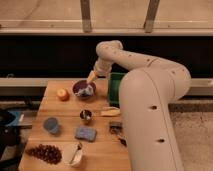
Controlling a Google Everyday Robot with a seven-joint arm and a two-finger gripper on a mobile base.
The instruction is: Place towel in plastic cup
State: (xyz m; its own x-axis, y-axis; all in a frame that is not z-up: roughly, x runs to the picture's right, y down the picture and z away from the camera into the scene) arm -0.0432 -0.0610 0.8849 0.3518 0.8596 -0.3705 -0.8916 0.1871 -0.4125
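So your gripper (91, 78) is hanging right over the back rim of the purple bowl (77, 88), at the far end of the wooden table (65, 112); its fingers are spread apart with nothing between them. The towel (86, 92) is sitting inside that bowl, a pale crumpled lump just under the fingertips; I can't tell if they touch it. The plastic cup (51, 125) you want is well apart from there, near the table's left edge and closer to the front, standing upright. In front of the bowl you've got a shiny metal cup (86, 116), then a blue sponge (86, 133); an orange fruit (62, 94) sits just left of the bowl; a green bin (114, 85) is on its right; grapes (44, 152) and a white mug (73, 154) sit at the front edge.
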